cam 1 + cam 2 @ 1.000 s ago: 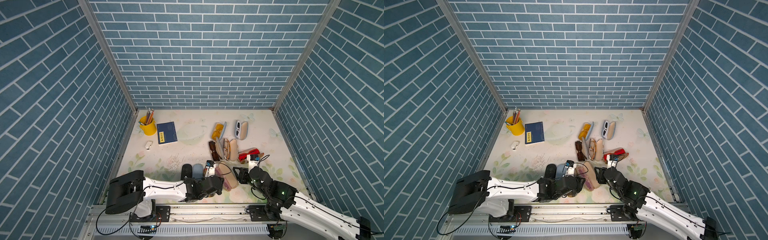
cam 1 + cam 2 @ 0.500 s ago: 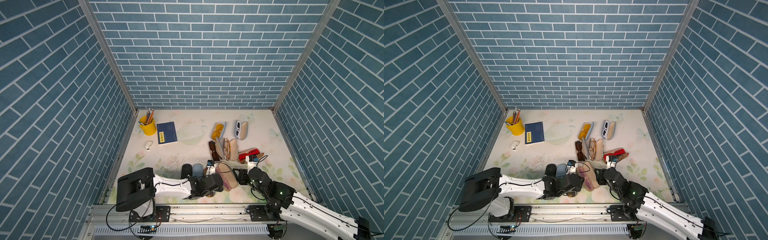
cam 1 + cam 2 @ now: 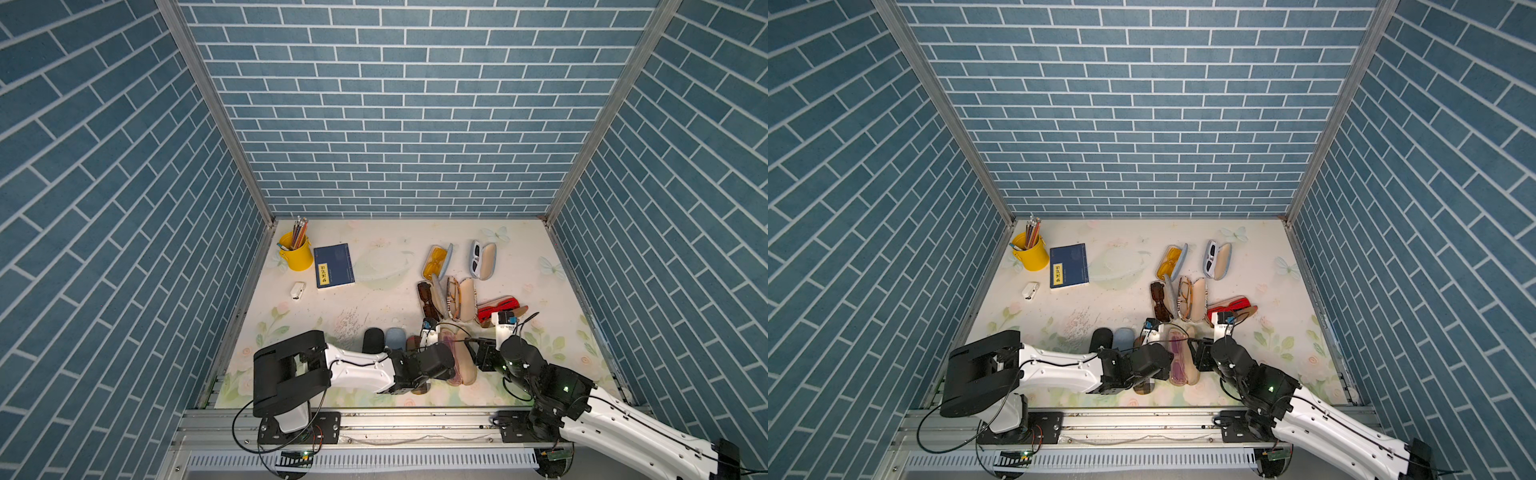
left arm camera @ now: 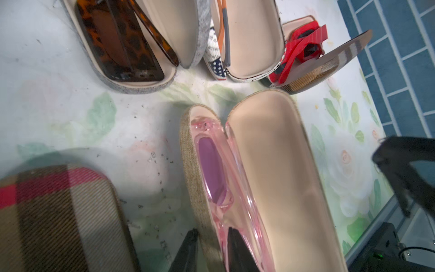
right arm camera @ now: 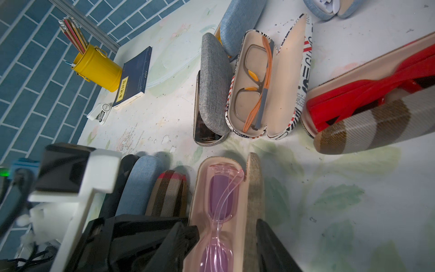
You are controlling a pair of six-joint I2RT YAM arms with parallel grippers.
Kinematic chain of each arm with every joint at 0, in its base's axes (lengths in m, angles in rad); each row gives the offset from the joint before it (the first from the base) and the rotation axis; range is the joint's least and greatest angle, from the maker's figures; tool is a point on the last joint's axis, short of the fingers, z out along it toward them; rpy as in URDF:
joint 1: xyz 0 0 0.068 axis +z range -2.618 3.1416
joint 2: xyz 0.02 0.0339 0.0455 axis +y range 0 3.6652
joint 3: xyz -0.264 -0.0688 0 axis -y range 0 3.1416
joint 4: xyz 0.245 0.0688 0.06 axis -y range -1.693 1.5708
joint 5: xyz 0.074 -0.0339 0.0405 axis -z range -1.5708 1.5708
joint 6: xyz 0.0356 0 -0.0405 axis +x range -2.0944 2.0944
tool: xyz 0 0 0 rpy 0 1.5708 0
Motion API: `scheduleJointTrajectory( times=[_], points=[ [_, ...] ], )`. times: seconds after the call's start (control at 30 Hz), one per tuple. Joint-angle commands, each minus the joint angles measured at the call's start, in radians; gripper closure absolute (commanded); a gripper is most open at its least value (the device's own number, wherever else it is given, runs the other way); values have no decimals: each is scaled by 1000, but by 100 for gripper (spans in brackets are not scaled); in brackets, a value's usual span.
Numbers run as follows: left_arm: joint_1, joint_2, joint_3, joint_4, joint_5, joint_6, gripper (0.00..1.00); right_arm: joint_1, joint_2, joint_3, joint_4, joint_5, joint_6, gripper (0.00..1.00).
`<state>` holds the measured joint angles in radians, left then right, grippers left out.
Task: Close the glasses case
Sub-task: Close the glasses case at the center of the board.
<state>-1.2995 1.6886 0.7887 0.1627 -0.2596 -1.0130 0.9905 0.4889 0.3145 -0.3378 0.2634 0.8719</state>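
Observation:
The glasses case (image 3: 466, 362), burlap outside and beige inside, lies open at the front centre, seen in both top views (image 3: 1192, 365). Pink glasses (image 4: 211, 169) rest in its base, and the lid (image 5: 254, 188) stands partly raised. My left gripper (image 4: 213, 229) is shut on the base's outer wall, one finger outside and one inside against the pink frame. My right gripper (image 5: 223, 221) is open at the case's near end, with one finger by the base rim and the other just outside the lid. Whether its fingers touch the case I cannot tell.
A plaid case (image 5: 169, 193), a denim case (image 5: 141, 183) and a black case (image 3: 1100, 338) lie shut beside the left arm. Open cases with tortoiseshell (image 4: 117, 42), orange (image 5: 259, 82) and red glasses (image 5: 364, 101) crowd just behind. A yellow pencil cup (image 3: 296, 253) and a blue book (image 3: 333, 266) sit at the back left.
My left arm has shifted right and its jaws have narrowed onto the case's wall. The right arm has not moved.

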Motion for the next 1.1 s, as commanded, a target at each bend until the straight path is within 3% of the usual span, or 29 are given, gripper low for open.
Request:
scheduleJointTrajectory(
  times=[0.0, 0.63, 1.07],
  points=[
    [6, 35, 29, -5, 23, 18, 79, -4, -29, -17, -18, -28, -45, 52],
    [23, 63, -34, 97, 52, -13, 82, -3, -170, -52, -58, -160, -37, 56],
    [36, 52, -103, 178, 66, -40, 86, -4, -233, -56, -147, -150, -6, 59]
  ],
)
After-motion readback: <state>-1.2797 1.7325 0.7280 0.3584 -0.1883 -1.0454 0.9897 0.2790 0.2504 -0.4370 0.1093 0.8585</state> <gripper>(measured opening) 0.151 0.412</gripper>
